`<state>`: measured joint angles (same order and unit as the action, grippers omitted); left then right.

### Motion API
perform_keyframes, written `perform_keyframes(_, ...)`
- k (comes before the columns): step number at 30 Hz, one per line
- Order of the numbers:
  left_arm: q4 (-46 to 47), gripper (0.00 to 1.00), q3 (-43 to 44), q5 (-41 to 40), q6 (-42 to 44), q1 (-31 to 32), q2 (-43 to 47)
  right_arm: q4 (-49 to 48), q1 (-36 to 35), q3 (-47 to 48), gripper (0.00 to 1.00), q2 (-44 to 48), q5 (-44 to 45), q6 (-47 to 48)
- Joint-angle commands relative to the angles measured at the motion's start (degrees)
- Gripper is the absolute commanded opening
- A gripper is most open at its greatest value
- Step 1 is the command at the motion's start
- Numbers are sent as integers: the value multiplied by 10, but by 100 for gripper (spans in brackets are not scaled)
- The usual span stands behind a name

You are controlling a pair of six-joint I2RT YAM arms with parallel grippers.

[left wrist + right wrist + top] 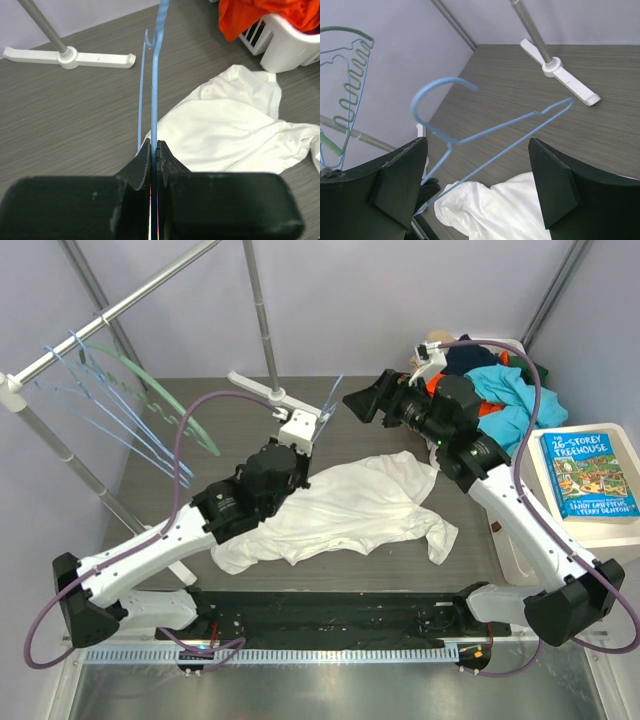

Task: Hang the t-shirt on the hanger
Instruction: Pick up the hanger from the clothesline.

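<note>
Thin blue wire hanger, crumpled t-shirt.

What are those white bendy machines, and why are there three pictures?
They are two robot arms with pinching grippers. One picture looks down from above; the other two come from little cameras on each wrist. On the grey table lies a crumpled white t-shirt. The left gripper is pinched shut on a thin blue hanger, holding it up. The right gripper is open, holds nothing, and faces that hanger. A basket of bright clothes and a book sit to the right, and more hangers hang on a rail.
</note>
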<state>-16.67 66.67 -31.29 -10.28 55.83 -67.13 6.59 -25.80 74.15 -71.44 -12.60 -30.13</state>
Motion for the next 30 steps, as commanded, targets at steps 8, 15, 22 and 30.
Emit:
perform_keyframes(8, 20, 0, 25, -90, 32, 45, -51, -69, -38, 32, 90, -18, 27, -9)
perform_keyframes(15, 31, 0, 19, -102, 54, 68, -53, -69, -38, 42, 45, -54, 42, -19)
perform_keyframes(22, 20, 17, -21, -55, 67, 71, -13, -26, -26, 42, 1, -25, 23, 18)
perform_keyframes(30, -71, 84, -64, 144, 122, 13, 118, 37, 3, -23, 1, 63, -174, 188)
